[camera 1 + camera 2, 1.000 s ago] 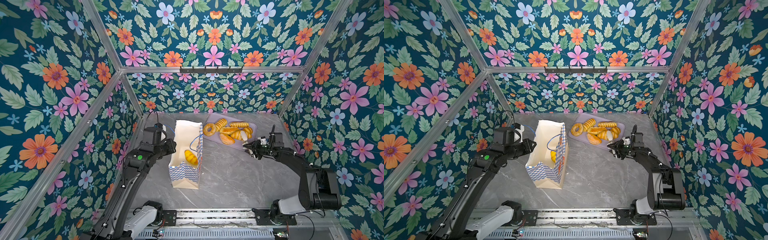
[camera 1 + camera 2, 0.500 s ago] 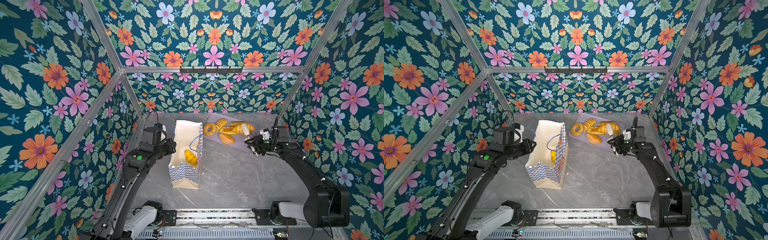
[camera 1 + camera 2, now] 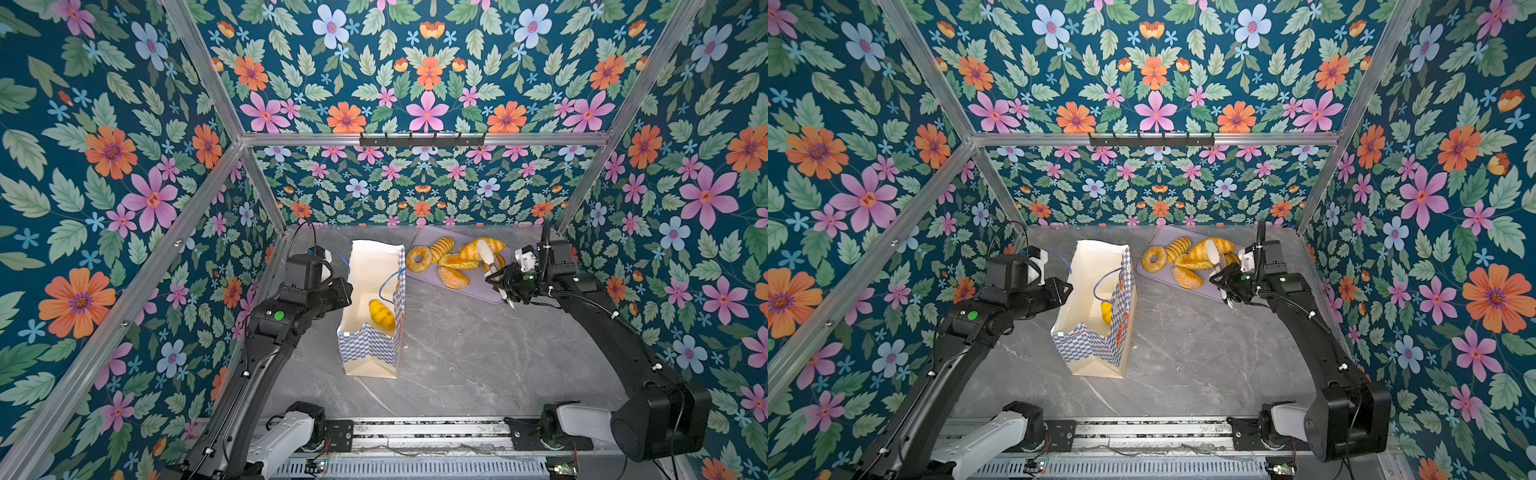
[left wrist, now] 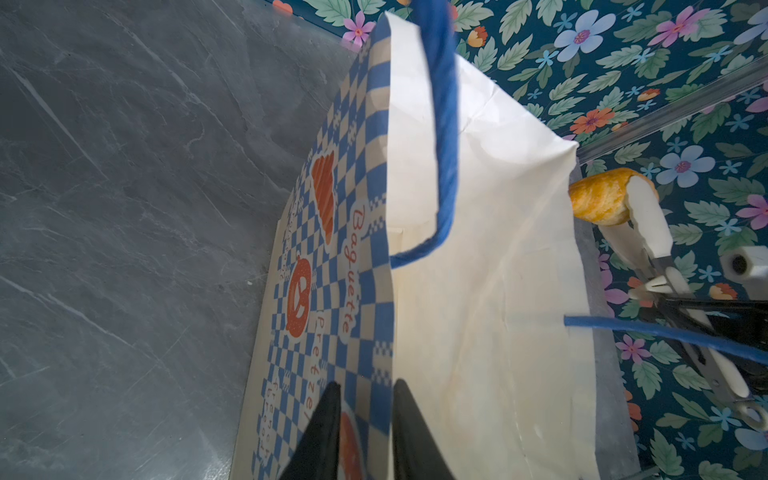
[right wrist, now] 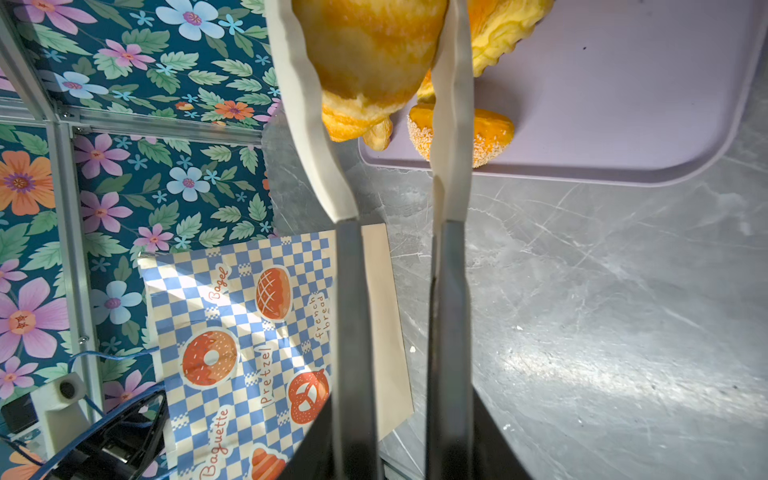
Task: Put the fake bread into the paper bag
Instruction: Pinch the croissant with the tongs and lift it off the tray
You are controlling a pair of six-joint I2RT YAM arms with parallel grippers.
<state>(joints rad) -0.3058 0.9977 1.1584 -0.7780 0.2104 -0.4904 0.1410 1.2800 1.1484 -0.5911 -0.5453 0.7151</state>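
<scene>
Blue-and-white checked paper makes the bag [image 3: 368, 351], which stands upright and open on the grey bench [image 3: 457, 357], a little left of the middle. One golden roll [image 3: 382, 314] lies inside it, on the bottom. The left fingers [image 4: 326, 424] are at the bag's left wall, near the rim: one black finger is outside and one inside, with a small gap between them. I cannot tell if they really press the paper. On the far side, right of the bag, lies a lilac tray [image 3: 478, 287] with the rest of the toy bread: a ring [image 3: 417, 258] at its left end, a ridged piece [image 3: 441, 248] just beside it, a sugared bun [image 3: 453, 277] nearer. The right fingers [image 5: 453, 83], white, are closed on a long golden loaf [image 5: 370, 50], one finger on each side of it, over the right part of the tray. Whether the loaf is lifted clear of the tray, I cannot tell. The bag and the tray are near each other but apart.
</scene>
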